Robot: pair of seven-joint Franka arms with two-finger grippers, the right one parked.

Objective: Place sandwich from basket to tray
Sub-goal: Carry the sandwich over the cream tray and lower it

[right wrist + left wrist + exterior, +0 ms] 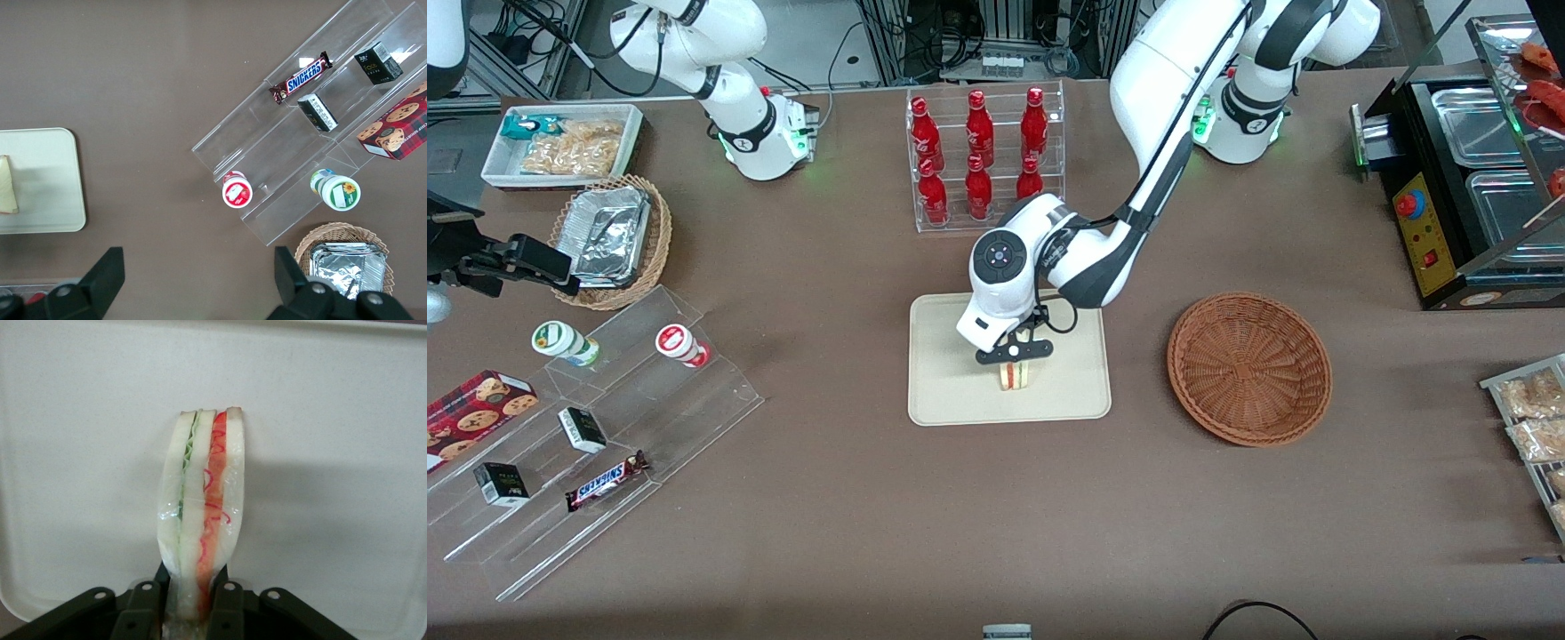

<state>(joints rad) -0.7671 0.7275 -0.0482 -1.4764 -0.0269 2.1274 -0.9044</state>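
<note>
Table (871,533): brown top, holds everything below.
Left arm (1147,151): white w/ dark joints, reaches down over tray, wrist bent toward front cam.
Clear step shelf (631,418): toward parked arm's end; holds candy bar (607,480), 2 small dark boxes, 2 round cups lying on sides, cookie box (471,409) at its edge.
Tray (951,391): cream, rounded corners, low rim, mid-table, nearer front cam than bottle rack.
Basket (1249,367): reddish-brown wicker, round, shallow, beside tray toward working arm's end, apart from it; nothing inside.
Bottle rack (985,160): clear, 2 rows of 3 red bottles, farther from front cam than tray.
White bin (560,142): snack packets inside, parked arm's end.
Tan basket (618,240): foil containers in it, just nearer front cam than white bin.
Gripper (1013,353): low over tray, black fingers (227,607) clamped on sandwich, one each side of bread, squeezing narrow end.
Sandwich (1015,375): over tray, inside its rim, standing on edge, filling stripe facing front cam. Wrist view (203,500): white bread layers, green filling one side, red-orange other, clear wrap around, shadow on tray (333,420) alongside. Can't tell if bottom edge touches tray or sits just above. Right wrist view: pale bread corner (7,187) showing on tray (53,180).
</note>
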